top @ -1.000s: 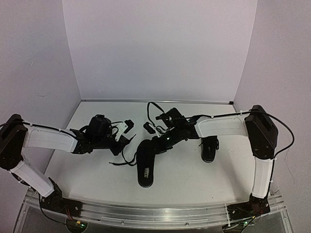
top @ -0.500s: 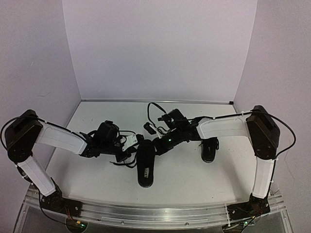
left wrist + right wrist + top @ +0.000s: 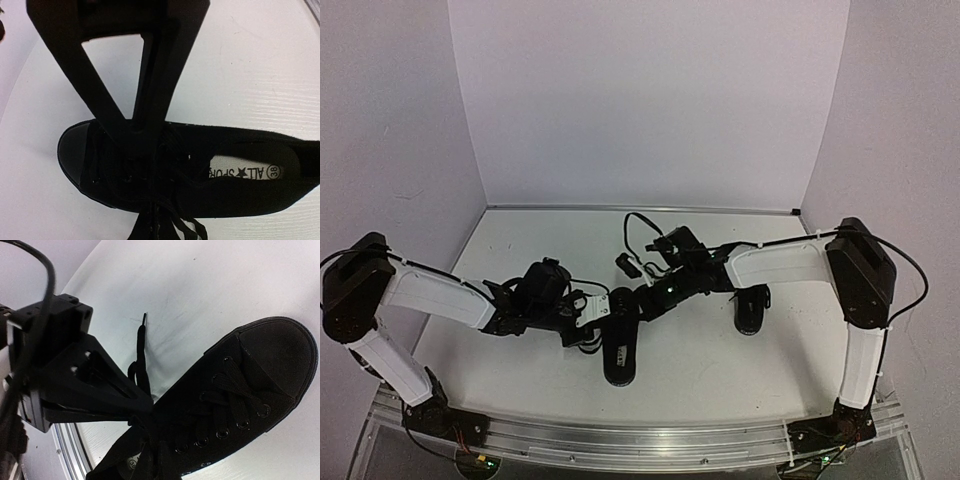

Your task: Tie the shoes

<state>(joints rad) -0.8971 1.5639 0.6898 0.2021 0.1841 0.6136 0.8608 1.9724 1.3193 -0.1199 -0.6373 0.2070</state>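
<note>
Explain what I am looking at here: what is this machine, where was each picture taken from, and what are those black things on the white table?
It is a robot with two arms bolted at the table's near edge, each ending in two-finger jaws. The wide picture comes from a fixed camera above and behind: the left arm and right arm reach toward a black shoe lying on the white table; a second black shoe lies further right. The other two pictures come from cameras on the wrists, looking down on the middle shoe and its laces. Both sets of jaws are shut at the lacing; whether either pinches a lace is too dark to tell.
</note>
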